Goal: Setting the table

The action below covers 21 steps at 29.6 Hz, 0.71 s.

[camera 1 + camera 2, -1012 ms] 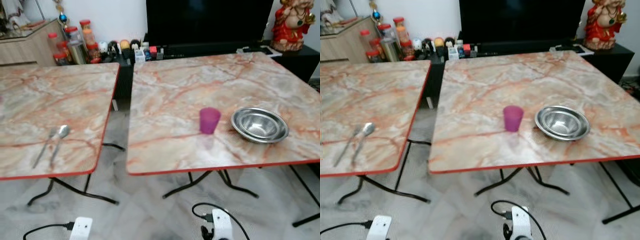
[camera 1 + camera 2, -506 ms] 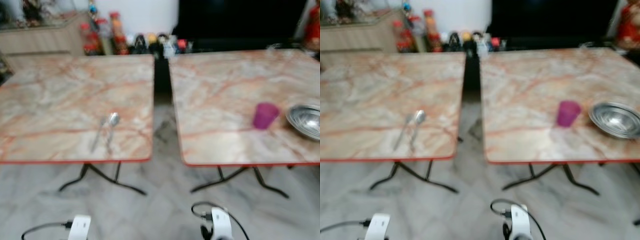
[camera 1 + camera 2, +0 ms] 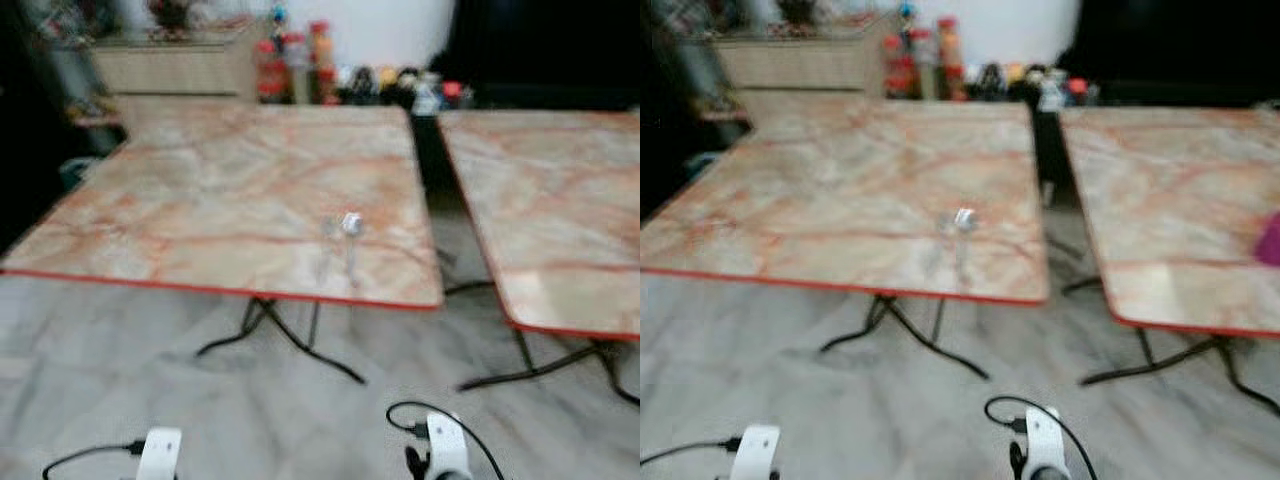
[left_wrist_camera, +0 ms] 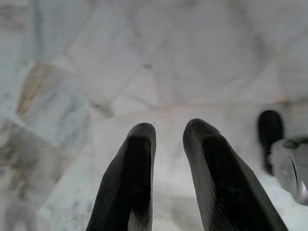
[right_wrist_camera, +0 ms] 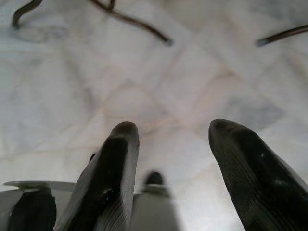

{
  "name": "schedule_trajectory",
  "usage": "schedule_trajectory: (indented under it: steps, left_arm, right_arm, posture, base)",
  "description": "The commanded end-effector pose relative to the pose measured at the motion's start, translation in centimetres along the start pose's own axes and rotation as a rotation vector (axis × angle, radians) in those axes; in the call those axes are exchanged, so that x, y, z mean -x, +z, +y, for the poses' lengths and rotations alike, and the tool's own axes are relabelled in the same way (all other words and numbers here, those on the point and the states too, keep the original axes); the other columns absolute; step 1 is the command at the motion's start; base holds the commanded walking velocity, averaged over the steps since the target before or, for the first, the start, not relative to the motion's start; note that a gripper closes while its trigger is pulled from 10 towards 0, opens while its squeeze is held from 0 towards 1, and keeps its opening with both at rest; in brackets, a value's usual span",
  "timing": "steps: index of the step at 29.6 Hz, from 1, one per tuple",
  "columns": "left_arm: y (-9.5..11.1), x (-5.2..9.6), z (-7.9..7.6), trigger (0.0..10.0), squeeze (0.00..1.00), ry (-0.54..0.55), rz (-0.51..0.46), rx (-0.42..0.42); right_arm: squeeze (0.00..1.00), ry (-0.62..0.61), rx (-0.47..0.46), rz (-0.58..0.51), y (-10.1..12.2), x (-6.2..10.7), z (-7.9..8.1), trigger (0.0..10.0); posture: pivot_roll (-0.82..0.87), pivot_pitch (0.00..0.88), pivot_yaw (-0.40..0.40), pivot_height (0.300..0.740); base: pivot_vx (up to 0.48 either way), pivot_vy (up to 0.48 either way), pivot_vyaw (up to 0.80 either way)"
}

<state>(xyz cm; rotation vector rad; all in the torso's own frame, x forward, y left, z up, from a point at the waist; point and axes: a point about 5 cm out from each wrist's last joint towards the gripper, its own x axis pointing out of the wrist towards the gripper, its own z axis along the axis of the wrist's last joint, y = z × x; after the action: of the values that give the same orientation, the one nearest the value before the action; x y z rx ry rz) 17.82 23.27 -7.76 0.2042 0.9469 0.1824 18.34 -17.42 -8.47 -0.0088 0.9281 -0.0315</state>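
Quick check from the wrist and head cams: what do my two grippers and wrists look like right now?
The left gripper has two long, glossy black fingers with rounded tips that widen toward the base. The right gripper has the same black tapered fingers. In the head view, a white wrist housing sits at the bottom on each side, each with a black cable looping off it.

You have two marble-topped tables — the left table and the right table. Two pieces of cutlery lie side by side on the left one — too blurred to tell apart. One purple cup shows at the edge.
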Motion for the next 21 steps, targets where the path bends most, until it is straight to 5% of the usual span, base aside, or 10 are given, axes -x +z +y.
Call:
schedule_trajectory:
  steps: [1, 21]
  left_arm:
    - [-0.04, 0.01, -0.39, 10.0, 0.0, -0.006, 0.006, 0.006]
    - [0.63, 0.02, -0.84, 10.0, 0.0, -0.037, -0.048, 0.02]
  right_arm:
    - [0.0, -0.013, -0.017, 0.021, -0.7, 0.15, -0.34, 10.0]
    - [0.0, -0.028, -0.057, 0.01, -0.71, 0.18, -0.41, 10.0]
  posture:
    - [-0.03, 0.0, 0.046, 0.74]
    - [-0.02, 0.0, 0.052, 0.74]
  base:
    - [0.0, 0.48, 0.0]
    - [0.0, 0.048, 0.0]
